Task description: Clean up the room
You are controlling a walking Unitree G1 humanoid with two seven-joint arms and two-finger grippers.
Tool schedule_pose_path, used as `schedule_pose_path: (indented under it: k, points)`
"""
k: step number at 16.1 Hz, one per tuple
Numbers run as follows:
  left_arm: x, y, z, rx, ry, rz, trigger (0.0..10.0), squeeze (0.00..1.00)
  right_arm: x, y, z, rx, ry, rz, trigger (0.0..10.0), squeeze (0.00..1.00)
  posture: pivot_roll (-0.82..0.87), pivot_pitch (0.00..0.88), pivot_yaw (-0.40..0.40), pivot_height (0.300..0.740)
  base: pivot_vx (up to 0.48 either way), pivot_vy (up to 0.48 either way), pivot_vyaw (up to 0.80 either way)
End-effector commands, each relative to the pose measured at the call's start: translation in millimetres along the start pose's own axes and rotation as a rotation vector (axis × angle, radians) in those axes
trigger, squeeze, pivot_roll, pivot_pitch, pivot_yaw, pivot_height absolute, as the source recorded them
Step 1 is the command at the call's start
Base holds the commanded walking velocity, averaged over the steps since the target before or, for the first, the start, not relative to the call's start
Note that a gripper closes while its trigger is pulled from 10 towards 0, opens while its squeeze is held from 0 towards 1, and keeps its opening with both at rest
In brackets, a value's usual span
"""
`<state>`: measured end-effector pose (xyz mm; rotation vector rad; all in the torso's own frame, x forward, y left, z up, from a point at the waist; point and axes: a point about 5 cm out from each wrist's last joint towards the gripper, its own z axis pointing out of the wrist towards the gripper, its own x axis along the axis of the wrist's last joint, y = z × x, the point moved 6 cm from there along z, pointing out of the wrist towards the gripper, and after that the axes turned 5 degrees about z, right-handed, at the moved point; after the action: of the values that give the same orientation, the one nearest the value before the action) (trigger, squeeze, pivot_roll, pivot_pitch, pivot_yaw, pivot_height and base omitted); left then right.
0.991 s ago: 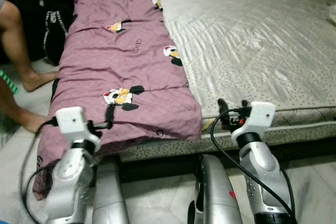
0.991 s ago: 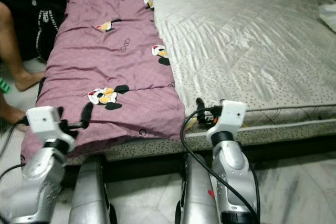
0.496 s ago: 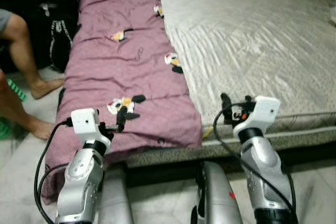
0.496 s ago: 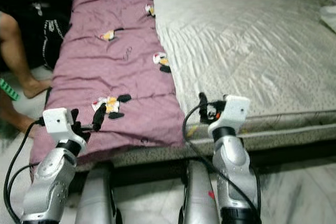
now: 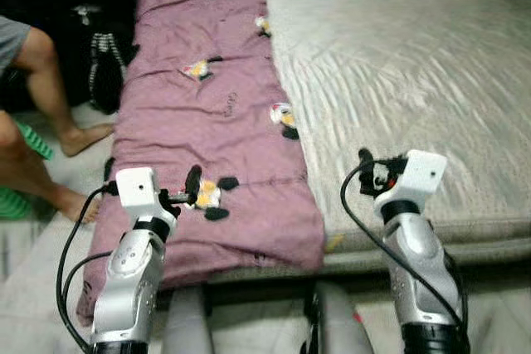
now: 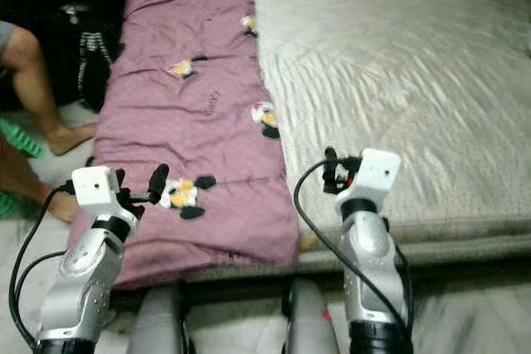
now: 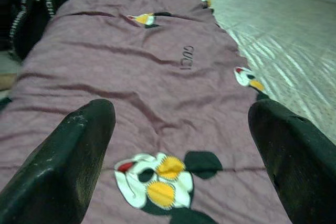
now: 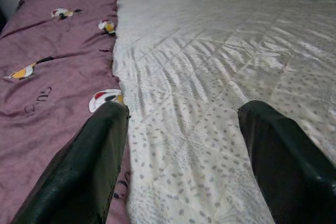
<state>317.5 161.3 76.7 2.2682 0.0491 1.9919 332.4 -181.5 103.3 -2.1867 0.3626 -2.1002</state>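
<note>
A mauve blanket [image 5: 216,113] printed with cartoon figures lies in a long strip along the left side of a bed with a grey quilted mattress [image 5: 398,64]. My left gripper [image 5: 192,181] hovers open over the blanket's near end, just above a cartoon print [image 7: 157,179]; its wide-apart fingers [image 7: 68,156] hold nothing. My right gripper [image 5: 369,167] hangs open above the mattress near its front edge, a little right of the blanket's edge [image 8: 113,72]. Its fingers [image 8: 89,161] are empty too.
A person's bare legs [image 5: 41,80] are on the floor left of the bed, by a black bag with white trim [image 5: 95,55] and something green [image 5: 12,205]. The mattress's front edge [image 5: 465,242] runs just ahead of my legs.
The view has moved closer to the bed. Both grippers have come forward, the left from the blanket's front edge to above the print, the right from the mattress edge to above it.
</note>
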Motion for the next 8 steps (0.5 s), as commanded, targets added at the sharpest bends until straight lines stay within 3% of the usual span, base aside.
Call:
schedule_pose_path:
  k: [1,8]
  points:
    - [-5.0,-2.9,0.2,0.006,-0.025,0.022,10.0,0.00,4.6,0.8,-0.1,-0.003,0.014,0.017,10.0,0.00,0.01,0.000,0.012,0.674,0.000,0.000,0.00]
    - [-9.9,-6.3,0.5,0.029,-0.060,0.049,10.0,0.00,13.2,13.2,6.3,-0.059,0.039,-0.009,10.0,0.00,0.01,0.000,0.011,0.740,0.000,0.000,0.00]
